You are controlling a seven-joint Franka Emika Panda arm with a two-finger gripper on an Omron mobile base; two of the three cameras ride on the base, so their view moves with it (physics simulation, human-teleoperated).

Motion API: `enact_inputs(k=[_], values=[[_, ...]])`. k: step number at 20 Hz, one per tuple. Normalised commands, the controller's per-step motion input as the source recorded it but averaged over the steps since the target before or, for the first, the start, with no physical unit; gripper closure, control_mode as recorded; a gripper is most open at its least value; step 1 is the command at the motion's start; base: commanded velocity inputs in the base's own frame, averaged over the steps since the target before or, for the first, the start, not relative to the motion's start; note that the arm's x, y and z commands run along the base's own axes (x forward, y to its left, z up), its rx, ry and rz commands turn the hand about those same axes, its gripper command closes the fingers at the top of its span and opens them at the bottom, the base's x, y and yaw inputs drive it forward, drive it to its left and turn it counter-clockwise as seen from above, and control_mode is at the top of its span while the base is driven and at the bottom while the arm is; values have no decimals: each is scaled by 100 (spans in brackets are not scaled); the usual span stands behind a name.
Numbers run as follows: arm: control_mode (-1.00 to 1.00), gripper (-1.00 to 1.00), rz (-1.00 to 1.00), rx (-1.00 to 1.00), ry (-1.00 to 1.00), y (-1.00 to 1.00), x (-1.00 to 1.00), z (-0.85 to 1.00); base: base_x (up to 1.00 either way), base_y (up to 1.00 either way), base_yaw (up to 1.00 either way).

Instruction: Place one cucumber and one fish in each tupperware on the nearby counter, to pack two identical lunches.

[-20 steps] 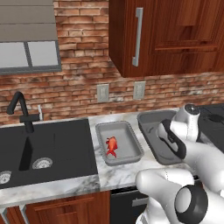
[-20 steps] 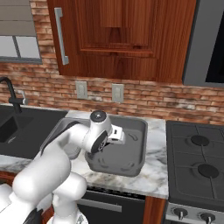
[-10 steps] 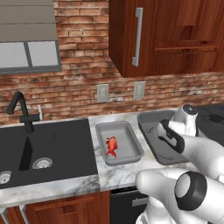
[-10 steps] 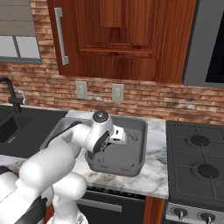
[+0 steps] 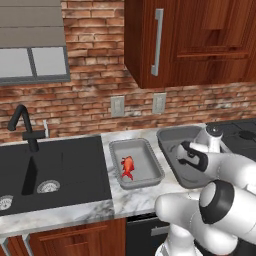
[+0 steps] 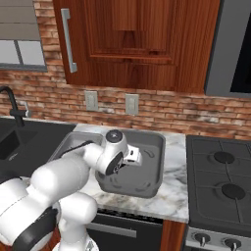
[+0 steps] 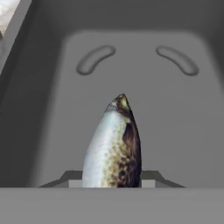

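Spanning the white counter [image 5: 135, 200], two grey tubs sit side by side: the larger tupperware [image 6: 152, 169] nearer the stove edge, the smaller tupperware [image 5: 150, 175] nearer the sink, holding a red fish [image 5: 127, 167]. Inside the larger, the gripper [image 6: 131, 158] is closed on a silvery fish [image 7: 114, 146], unreleased. The silvery fish is not yet packed; most remains.

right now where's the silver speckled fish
The silver fish hangs in the shut gripper just above the floor of the larger tupperware, which sits on the counter between the smaller tupperware, holding a red fish, and the stovetop.
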Motion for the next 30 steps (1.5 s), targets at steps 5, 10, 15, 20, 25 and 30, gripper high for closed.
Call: enact_inputs(k=[5,10,15,20,25,30], values=[[-100,100,0,0,0,-6,8,-18,0,0,0],[-100,100,0,0,0,-4,16,-16,0,0,0],[-100,-100,1,2,0,0,32,-12,0,0,0],[-100,-100,0,1,0,-5,10,1,0,0,0],[-100,-100,0,0,0,-18,-4,23,0,0,0],[-100,-100,0,0,0,-12,-42,33,0,0,0]])
